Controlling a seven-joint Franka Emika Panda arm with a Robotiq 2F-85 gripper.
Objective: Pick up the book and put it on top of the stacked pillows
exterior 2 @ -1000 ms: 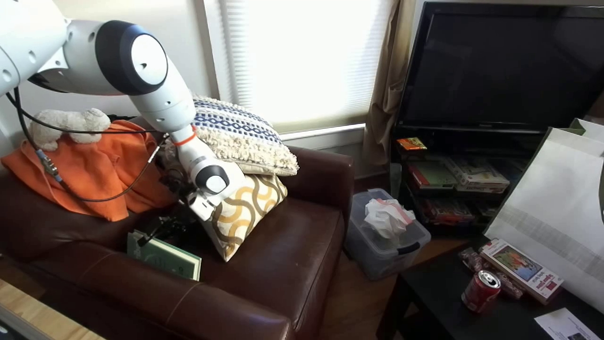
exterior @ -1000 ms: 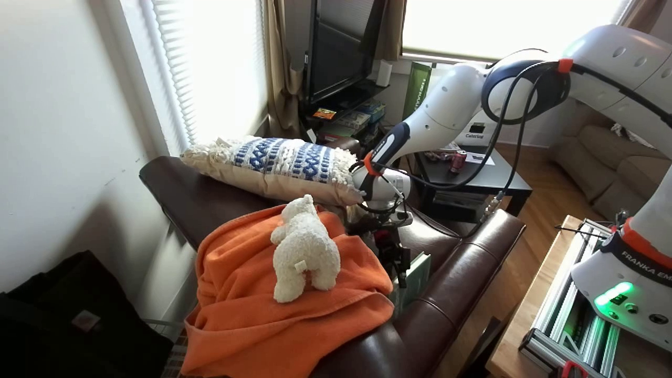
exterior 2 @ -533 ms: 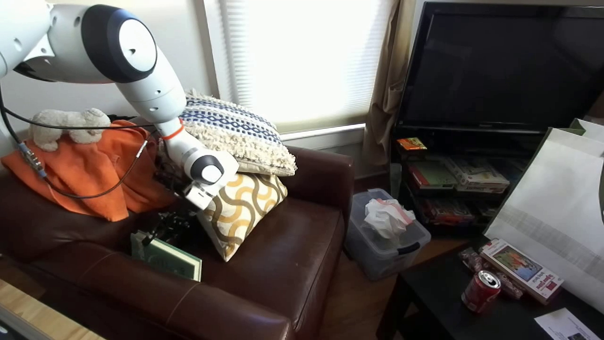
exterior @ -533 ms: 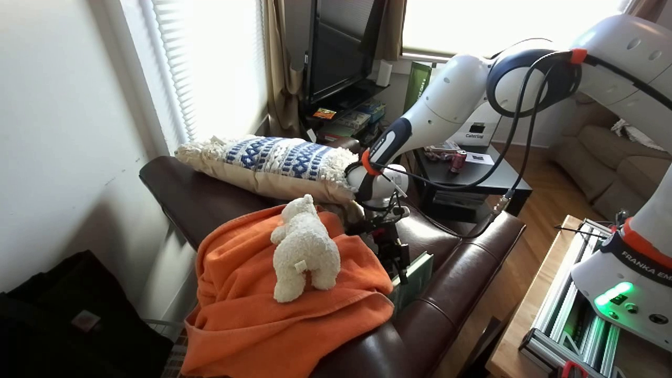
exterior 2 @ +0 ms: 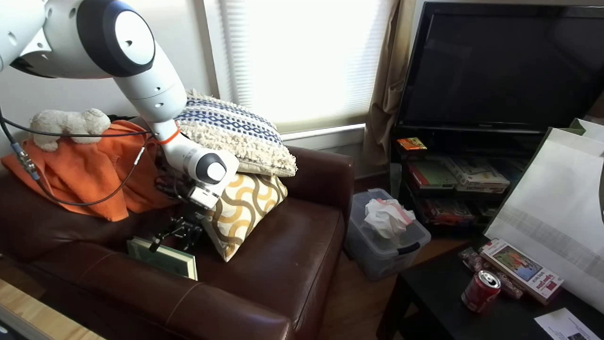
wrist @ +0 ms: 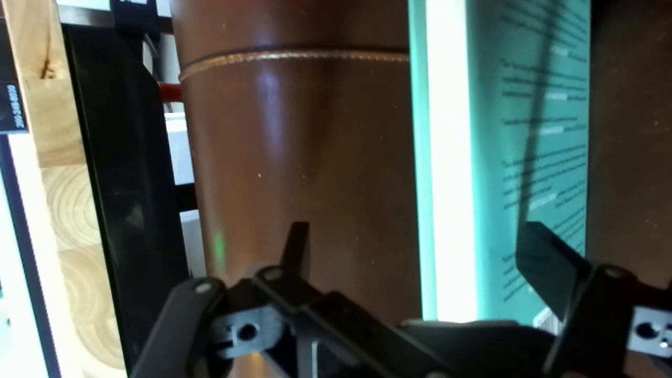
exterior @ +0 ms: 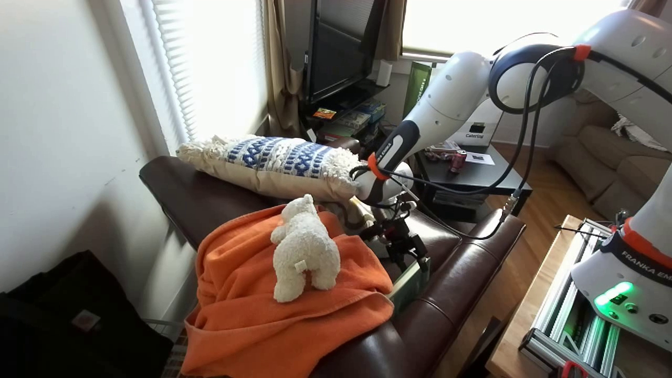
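A: State the positions of the book (exterior 2: 163,262) and gripper (wrist: 415,244).

B: The book stands on edge in the armchair (exterior 2: 283,250), just inside the armrest (exterior 2: 226,311) next to the wooden bench (exterior: 534,294); its lower part is hidden. The gripper is near its upper edge, fingers (wrist: 548,262) wide apart. In the wrist view the page edge shows between them; contact cannot be told.

A: Locate the stacked pillows (exterior 2: 250,151).

B: At the armchair's opposite armrest (exterior 2: 325,165): blue-and-white banded pillow (exterior: 278,157) above, yellow-and-brown patterned pillow (exterior 2: 245,203) below.

A: List containers and contents.

B: Clear plastic bin (exterior 2: 373,264): on the floor near the front of the opposite armrest, a crumpled white bag (exterior 2: 387,219) at its top. White paper bag (exterior 2: 549,203): well apart from the armchair, contents hidden.

A: Describe surface and room.

B: Armchair surface: brown leather. A low black table (exterior 2: 429,293) off its front carries a red can (exterior 2: 481,293) and a sheet of paper (exterior 2: 566,323). Beyond the opposite armrest are a window blind (exterior 2: 306,61) and a television (exterior 2: 505,66).

A: Note adjacent items and obstructions.

B: An orange blanket (exterior: 289,325) covers part of the armchair's back; a white plush toy (exterior: 310,252) rests on it. The robot arm (exterior 2: 155,94) reaches over the armchair and hides part of the pillows in both exterior views. In an exterior view, its cable (exterior 2: 87,204) loops in front of the blanket.
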